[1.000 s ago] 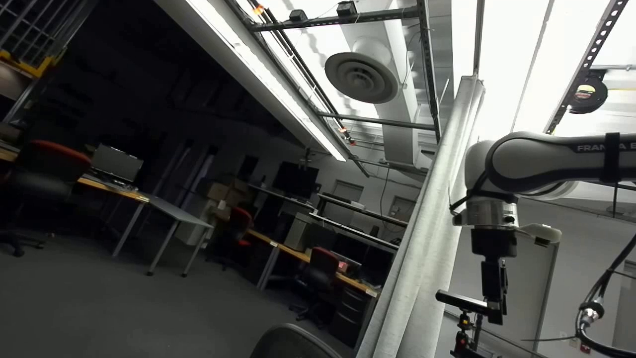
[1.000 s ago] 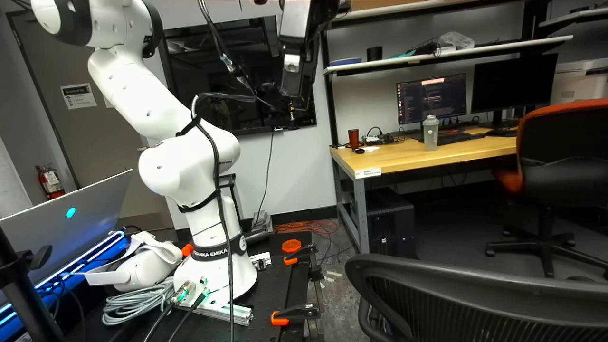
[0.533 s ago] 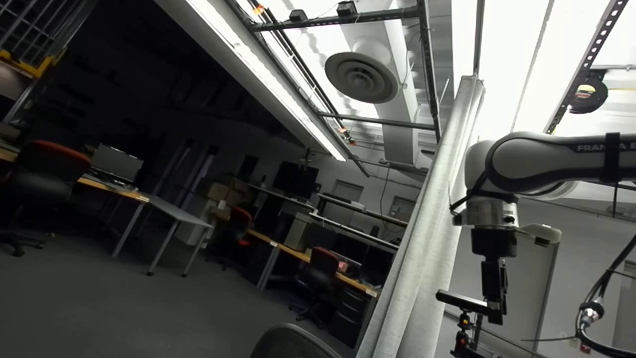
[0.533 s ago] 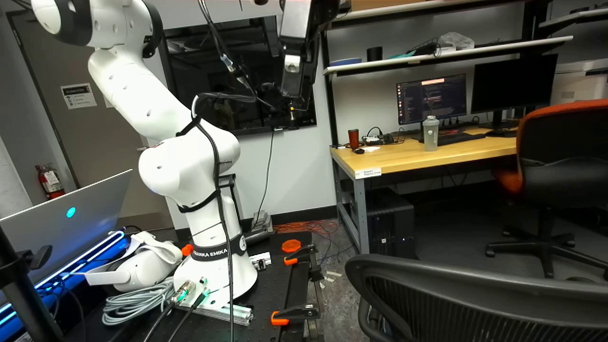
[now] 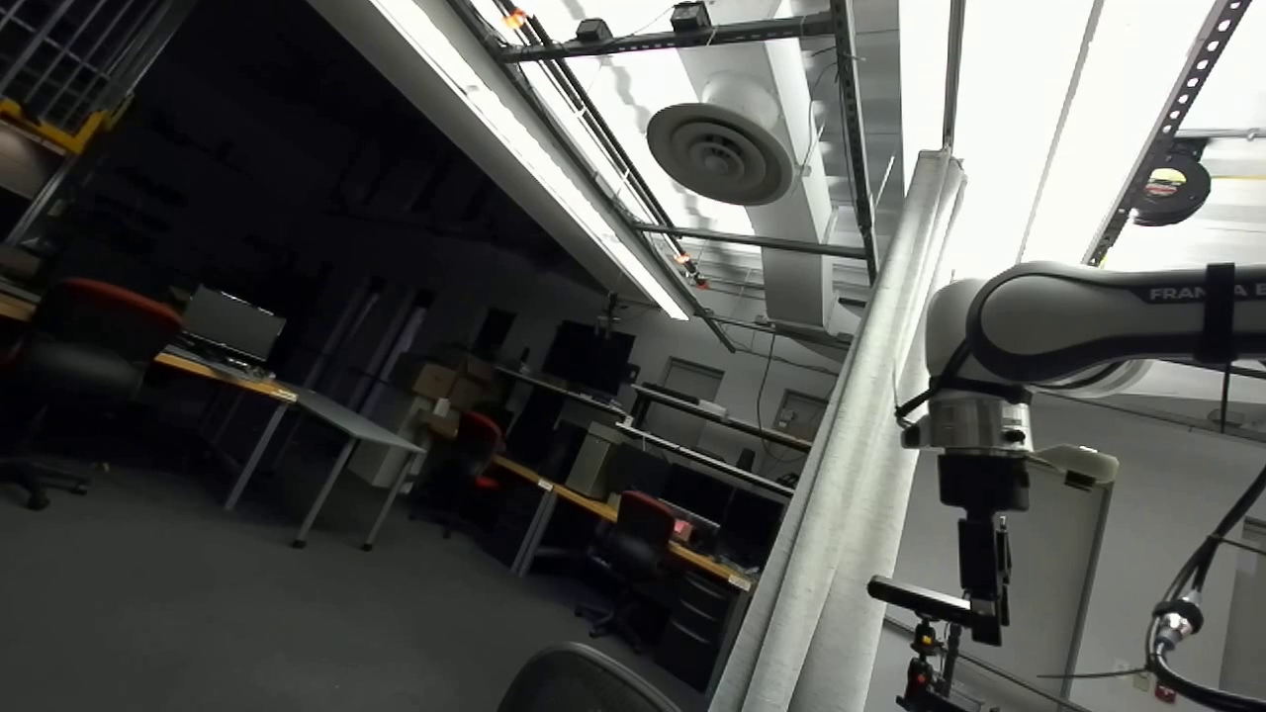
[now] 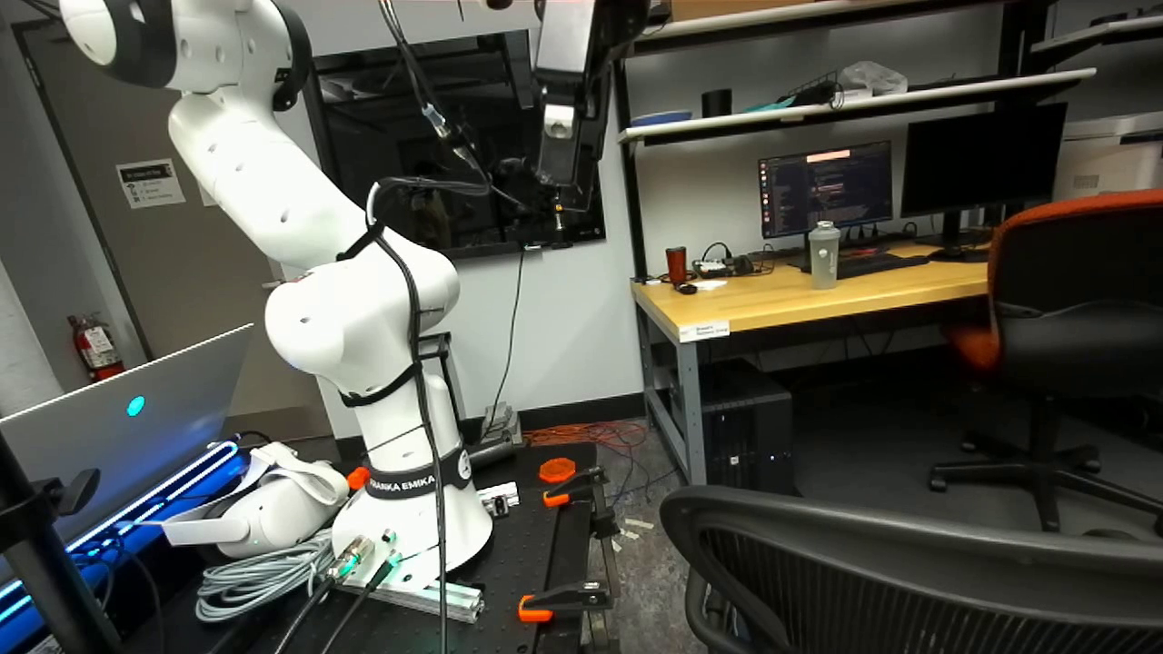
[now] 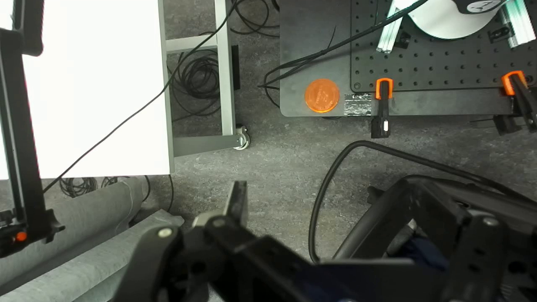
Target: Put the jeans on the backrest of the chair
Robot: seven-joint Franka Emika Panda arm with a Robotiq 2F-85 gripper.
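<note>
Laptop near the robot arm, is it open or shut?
Open: in an exterior view, the laptop's lid stands raised from its blue-lit base.

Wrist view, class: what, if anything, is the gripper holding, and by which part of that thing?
Nothing is held: the gripper is open, its fingers well apart, with floor showing between them.

Both exterior views; no visible change since earlier.

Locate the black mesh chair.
In an exterior view, the black mesh chair fills the lower right corner, nearer the camera than the wooden desk and right of the nearest clamp.
</note>
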